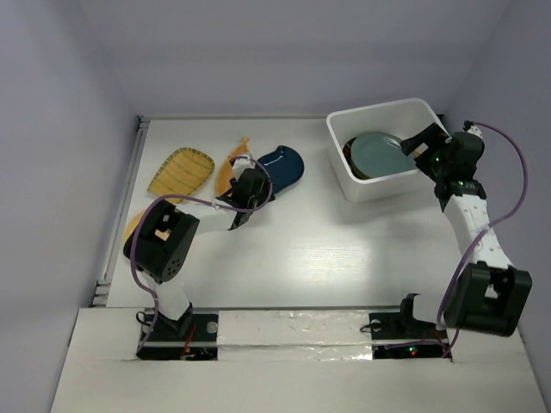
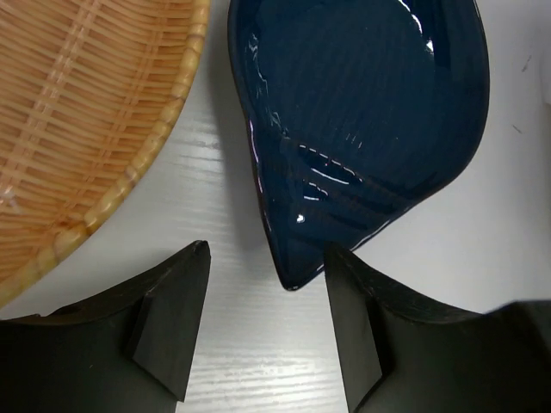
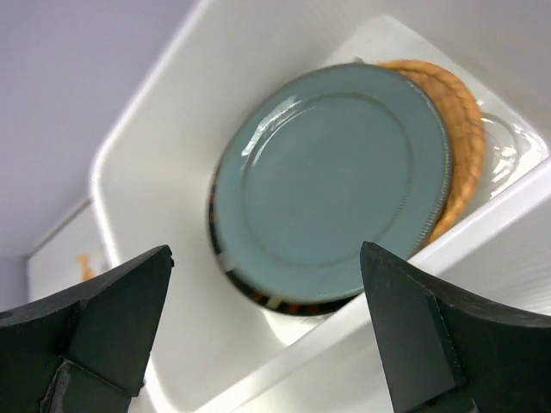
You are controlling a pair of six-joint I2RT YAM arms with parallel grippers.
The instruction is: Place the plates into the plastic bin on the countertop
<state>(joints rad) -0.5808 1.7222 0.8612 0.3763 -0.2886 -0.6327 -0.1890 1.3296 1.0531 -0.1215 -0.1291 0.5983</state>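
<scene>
The white plastic bin point(image 1: 355, 188) stands at the back right of the countertop point(image 1: 327, 249). In it the grey-blue plate point(image 3: 331, 181) lies on the cream plate with dark striped rim point(image 3: 284, 303), beside the orange woven round plate point(image 3: 461, 146). My right gripper point(image 3: 267, 249) is open and empty above the bin's near wall point(image 3: 482, 232); it also shows in the top view point(image 1: 419, 142). My left gripper point(image 2: 267, 249) is open, low over the table, with the pointed tip of the navy leaf-shaped plate point(image 2: 370, 129) between its fingers, not gripped. The orange boat-shaped dish point(image 2: 77, 129) lies just left of it.
The yellow ribbed leaf-shaped plate point(image 1: 181, 170) lies at the back left. A plain yellow-orange round plate point(image 1: 133, 227) is mostly hidden under the left arm. The metal rail point(image 1: 120, 224) runs along the left edge. Grey walls close in the sides and back.
</scene>
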